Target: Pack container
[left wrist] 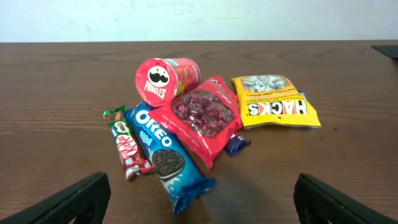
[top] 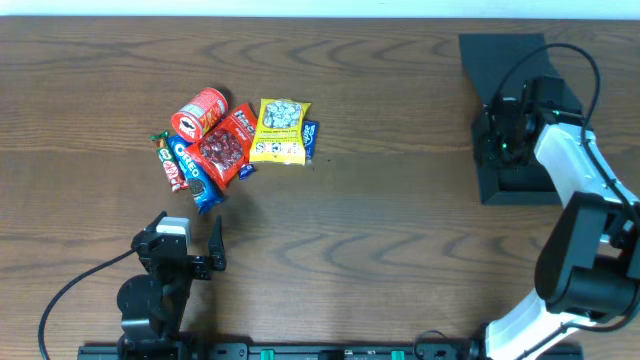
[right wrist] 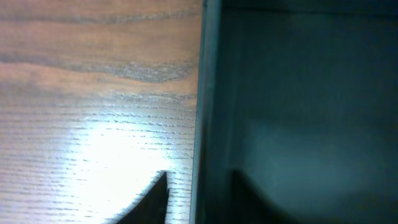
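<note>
The container is a black box at the far right, its flap lid open toward the back. My right gripper sits at its left wall. In the right wrist view the fingers straddle that wall, one outside over the table and one inside the box, with a gap still showing. A snack pile lies left of centre: a Pringles can, a red bag, a yellow Hacks bag, an Oreo pack and a KitKat. My left gripper is open and empty, just short of the pile.
In the left wrist view the Oreo pack points toward my open jaws, with the KitKat beside it, the Pringles can and red bag behind. A small blue wrapper peeks out under the red bag.
</note>
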Controlling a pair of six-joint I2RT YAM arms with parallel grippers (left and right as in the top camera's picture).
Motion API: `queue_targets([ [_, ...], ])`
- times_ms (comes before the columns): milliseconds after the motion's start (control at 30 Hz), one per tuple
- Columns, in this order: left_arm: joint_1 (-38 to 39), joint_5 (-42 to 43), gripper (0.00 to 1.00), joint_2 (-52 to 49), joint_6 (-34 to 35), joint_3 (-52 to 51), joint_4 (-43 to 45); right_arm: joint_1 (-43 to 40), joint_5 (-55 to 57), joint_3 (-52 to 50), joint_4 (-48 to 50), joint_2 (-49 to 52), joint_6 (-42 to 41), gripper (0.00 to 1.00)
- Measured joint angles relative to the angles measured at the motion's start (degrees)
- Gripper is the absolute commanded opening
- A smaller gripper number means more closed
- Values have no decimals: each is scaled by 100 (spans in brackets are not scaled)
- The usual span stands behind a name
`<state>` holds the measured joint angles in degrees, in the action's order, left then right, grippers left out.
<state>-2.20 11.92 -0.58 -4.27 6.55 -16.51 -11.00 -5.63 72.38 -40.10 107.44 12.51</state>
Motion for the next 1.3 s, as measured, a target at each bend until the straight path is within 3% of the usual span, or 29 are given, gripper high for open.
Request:
queue_targets([
  [167, 0, -2, 95, 0, -2, 0, 0, 155, 55, 0, -9, 31, -107, 1],
  [333, 0, 0, 95, 0, -2, 0, 0, 846, 155, 0, 57, 31, -525, 1],
  [633, 0, -13, 95, 0, 0, 0, 0, 2702, 221, 0, 487, 33, -2483, 1],
  [933, 0, -13, 95, 0, 0, 0, 0, 4030, 286, 0, 1224, 33, -4172, 1],
  [1300, 0, -11, 95, 0, 0, 0, 0, 4503, 586, 0, 1434, 33, -5335, 2],
])
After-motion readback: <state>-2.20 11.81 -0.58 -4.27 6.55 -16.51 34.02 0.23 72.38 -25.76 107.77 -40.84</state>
